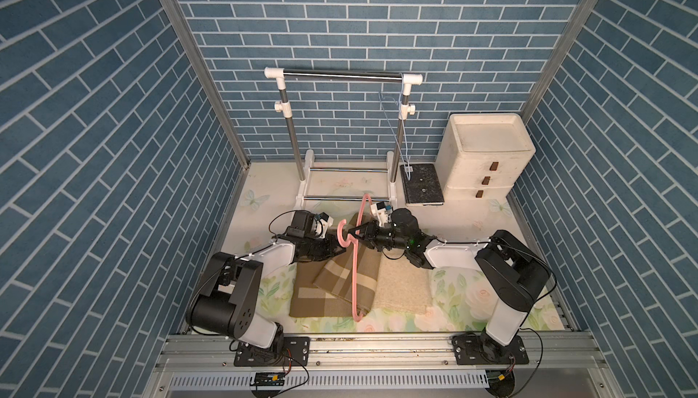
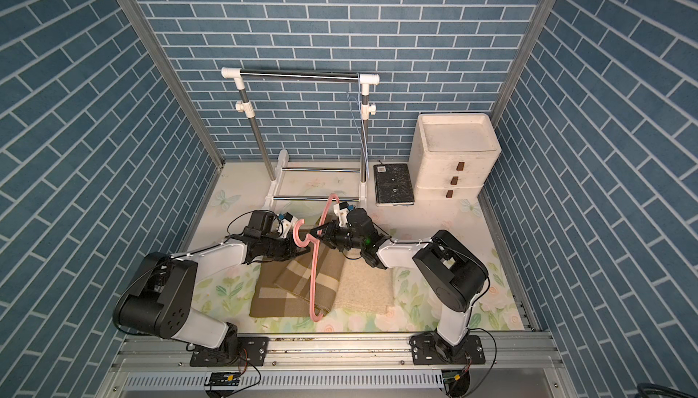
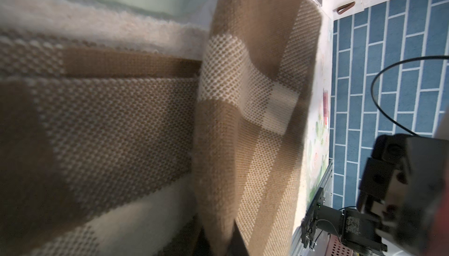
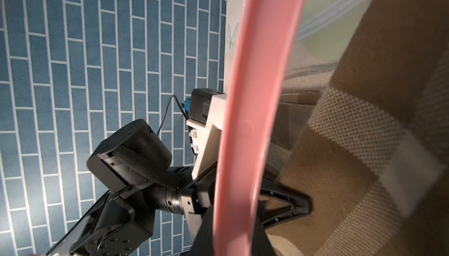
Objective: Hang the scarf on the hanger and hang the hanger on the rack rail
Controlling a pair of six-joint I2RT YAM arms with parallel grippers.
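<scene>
Folded on the floral table cover [image 1: 264, 203], near its front edge and between the two arms: brown checked scarf [image 1: 330, 294] [image 2: 291, 286], top layer turned aslant and raised at its far end, open weave and cream bands sharp in the left wrist view [image 3: 121, 111]

Across that top layer, lengthwise: pink hanger [image 1: 355, 275] [image 2: 313, 279], one end toward the rack's base, the other just past the scarf's near edge, hook [image 1: 342, 235] turned toward the left arm

Just beside the hook: left gripper [image 1: 342, 252] [image 2: 306, 252], jaws together, pinched on the raised edge of the scarf

Facing it: right gripper [image 1: 352, 232] [image 2: 313, 230], jaws drawn in on the pink hanger at the neck below the hook; pink bar close up through the middle of the right wrist view [image 4: 243, 121]

Partly under the scarf's right side: cream fleece cloth [image 1: 404, 283], flat on the cover

Behind, against the blue brick-patterned wall: garment rack [image 1: 342, 74] with steel rail and white joints, thin blue wire hanger [image 1: 393, 128] hung at its right end

Right of the rack's base: black slab [image 1: 423, 188] with a small white code label [image 2: 380, 168] at a far corner, print too small to read

Just beside the slab: cream three-drawer unit [image 1: 483, 173] with brown pulls
</scene>
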